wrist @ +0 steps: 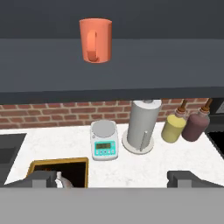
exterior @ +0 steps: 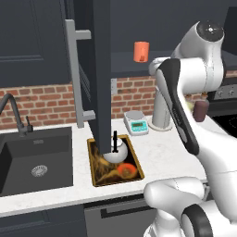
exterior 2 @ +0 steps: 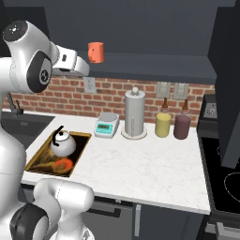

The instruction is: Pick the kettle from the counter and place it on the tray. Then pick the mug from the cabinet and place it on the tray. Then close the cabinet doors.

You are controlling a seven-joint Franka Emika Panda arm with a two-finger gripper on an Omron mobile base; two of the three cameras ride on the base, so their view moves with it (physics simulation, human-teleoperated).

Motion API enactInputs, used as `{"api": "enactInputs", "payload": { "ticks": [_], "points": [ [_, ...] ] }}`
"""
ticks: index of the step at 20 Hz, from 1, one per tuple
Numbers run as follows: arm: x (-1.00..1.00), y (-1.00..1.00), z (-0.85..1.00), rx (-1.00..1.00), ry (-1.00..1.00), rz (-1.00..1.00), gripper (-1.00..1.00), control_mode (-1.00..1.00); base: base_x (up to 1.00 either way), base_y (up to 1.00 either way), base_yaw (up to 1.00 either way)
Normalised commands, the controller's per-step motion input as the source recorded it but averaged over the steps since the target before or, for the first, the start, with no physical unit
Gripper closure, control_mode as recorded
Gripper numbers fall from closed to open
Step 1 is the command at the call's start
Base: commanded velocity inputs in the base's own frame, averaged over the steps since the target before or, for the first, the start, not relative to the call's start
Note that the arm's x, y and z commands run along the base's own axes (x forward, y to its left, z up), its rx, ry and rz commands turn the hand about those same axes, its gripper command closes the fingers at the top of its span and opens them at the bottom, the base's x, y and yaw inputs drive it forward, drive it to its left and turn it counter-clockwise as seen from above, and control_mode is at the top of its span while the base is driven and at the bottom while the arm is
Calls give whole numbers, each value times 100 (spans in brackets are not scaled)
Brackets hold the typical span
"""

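upright, mug (wrist: 95, 40) handle faces the camera.

A home kitchen is showing itself here: a white speckled counter (exterior 2: 140, 164) is running under navy wall cabinets (exterior: 28, 41), a red brick backsplash (exterior 2: 112, 93) is lining the wall, a dark sink (exterior: 34, 159) with a tap (exterior: 11, 111) is sitting at the other end from a stove (exterior 2: 225, 173), and a paper-towel roll (exterior 2: 134, 115) is standing by.
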Motion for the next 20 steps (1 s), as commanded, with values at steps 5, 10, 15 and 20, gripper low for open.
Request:
{"api": "enactInputs", "payload": {
  "ticks": [5,10,15,20],
  "points": [
    [30,0,0,0,-17,-3,-100,-100,0,0,0],
    [39,0,4,0,-8,-7,-100,-100,0,0,0],
    [43,0,2,0,-2,-7,-100,-100,0,0,0],
    [31,0,3,0,0,-4,-100,-100,0,0,0]
  ]
}}
